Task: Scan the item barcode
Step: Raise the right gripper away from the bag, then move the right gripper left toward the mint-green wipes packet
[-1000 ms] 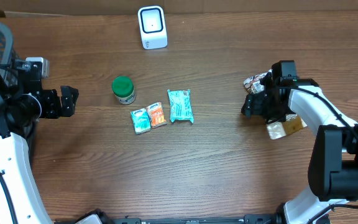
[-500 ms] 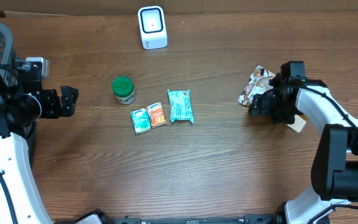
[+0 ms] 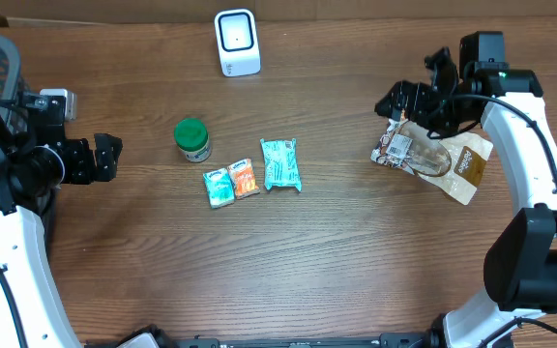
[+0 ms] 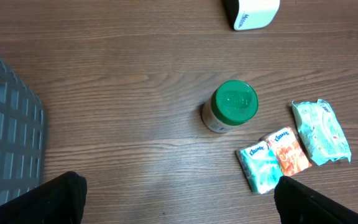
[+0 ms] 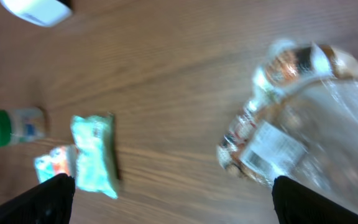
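Wooden table [image 3: 356,251]: snack bag [image 3: 424,157] lies flat, long axis left-right.

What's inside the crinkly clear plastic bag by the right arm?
Through the clear plastic bag a brown rounded item shows, with a white printed label near one end. The brown paper header hides the rest; what the item is, I cannot tell.

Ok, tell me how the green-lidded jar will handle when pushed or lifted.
The small round white jar with a green lid stands upright and looks squat, so a low push probably slides it rather than tipping it. Being round, it would likely roll if knocked over.
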